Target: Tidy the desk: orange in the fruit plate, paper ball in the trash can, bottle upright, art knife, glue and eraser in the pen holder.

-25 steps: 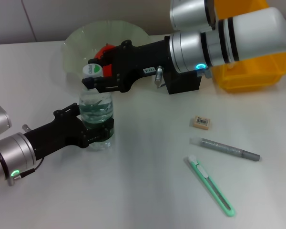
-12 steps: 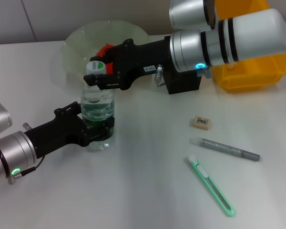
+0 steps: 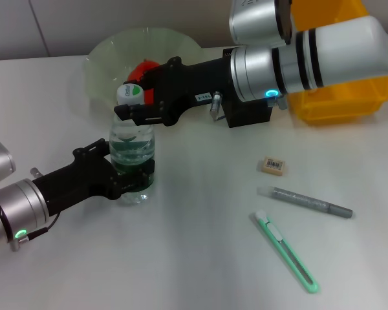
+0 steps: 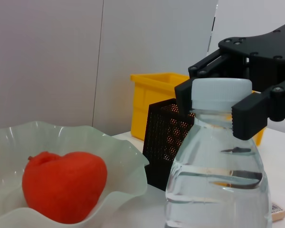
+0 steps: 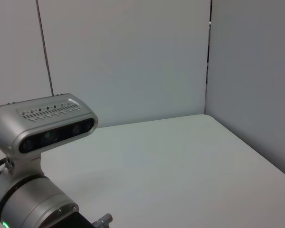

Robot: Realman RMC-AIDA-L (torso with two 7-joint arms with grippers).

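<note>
A clear water bottle (image 3: pixel 132 152) stands upright on the table, its white cap (image 3: pixel 129 93) on top. My left gripper (image 3: pixel 125 172) is shut around its lower body. My right gripper (image 3: pixel 129 101) reaches in from the right and is shut on the cap; the left wrist view shows its black fingers (image 4: pixel 253 112) on either side of the cap (image 4: pixel 221 93). The orange (image 3: pixel 142 67) lies in the pale green fruit plate (image 3: pixel 107 55). Eraser (image 3: pixel 272 166), grey glue stick (image 3: pixel 310 202) and green art knife (image 3: pixel 286 250) lie on the table at the right. The paper ball is out of view.
The black mesh pen holder (image 3: pixel 249 113) stands behind my right forearm, with the yellow bin (image 3: pixel 339 97) beside it at the back right. The right wrist view shows only my left arm's wrist camera (image 5: pixel 47 126) and bare table.
The bottle's top has shifted slightly right and back, and the bottle now stands straighter. Both grippers keep their hold on it.
</note>
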